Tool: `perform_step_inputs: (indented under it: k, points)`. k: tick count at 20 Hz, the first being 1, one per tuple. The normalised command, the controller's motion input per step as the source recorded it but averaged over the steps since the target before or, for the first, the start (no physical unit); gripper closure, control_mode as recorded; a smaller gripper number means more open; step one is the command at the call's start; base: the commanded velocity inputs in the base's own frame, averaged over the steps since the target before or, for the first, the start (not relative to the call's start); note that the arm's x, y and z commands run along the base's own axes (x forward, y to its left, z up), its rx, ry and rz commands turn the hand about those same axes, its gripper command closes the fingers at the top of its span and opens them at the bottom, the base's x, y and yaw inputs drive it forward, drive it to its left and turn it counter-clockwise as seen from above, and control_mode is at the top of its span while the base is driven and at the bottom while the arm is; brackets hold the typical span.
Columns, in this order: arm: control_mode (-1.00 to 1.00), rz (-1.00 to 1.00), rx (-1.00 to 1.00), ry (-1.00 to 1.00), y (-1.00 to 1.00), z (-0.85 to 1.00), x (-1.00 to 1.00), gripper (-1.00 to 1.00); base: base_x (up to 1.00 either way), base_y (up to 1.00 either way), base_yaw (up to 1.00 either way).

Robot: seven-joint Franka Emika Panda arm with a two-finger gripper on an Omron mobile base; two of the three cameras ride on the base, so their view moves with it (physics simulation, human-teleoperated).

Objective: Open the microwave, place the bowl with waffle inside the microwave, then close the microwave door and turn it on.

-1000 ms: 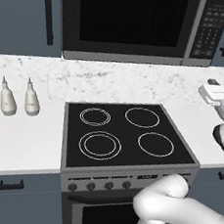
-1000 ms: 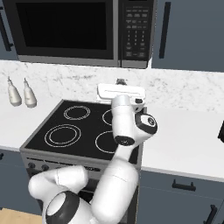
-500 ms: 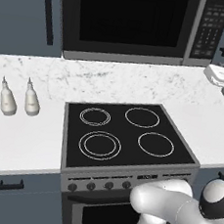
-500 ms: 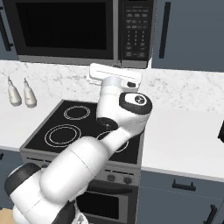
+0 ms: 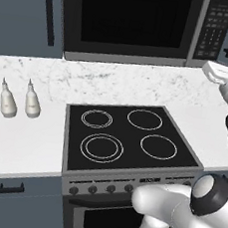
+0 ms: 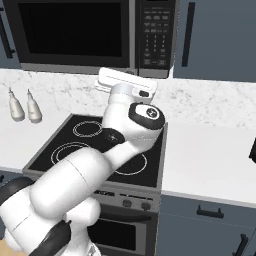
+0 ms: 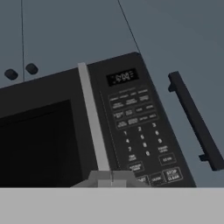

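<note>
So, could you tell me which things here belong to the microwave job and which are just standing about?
Job:
- microwave
- microwave door, closed
- keypad panel
- gripper, shut, near the keypad

Standing about:
- stove
- two bottles on the counter
- cabinet handle

1. Arm (image 6: 117,165): glossy white, built of thick rounded links like fat tubes.
2. Joints: dark grey to black rings and caps between links; one round dark cap with a small pale mark sits on the upper link (image 6: 146,114).
3. Hand (image 6: 126,82): a flat, wide white block with a small dark patch on its side.
4. Lower link (image 5: 175,213): white, ending in a grey-black round joint.
</note>
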Motion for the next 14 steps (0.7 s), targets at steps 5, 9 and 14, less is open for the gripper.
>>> perform_step_inputs:
  k: [5,9,14]
  points:
    - [-1.0,0.09,-0.02,0.0,-0.1,-0.13,0.43,1.0,0.0,0.0,0.0]
    - [-1.0,0.06,0.0,0.0,-0.28,-0.12,0.44,1.0,0.0,0.0,0.0]
    - [-1.0,0.05,0.0,0.0,-0.25,-0.12,0.43,1.0,0.0,0.0,0.0]
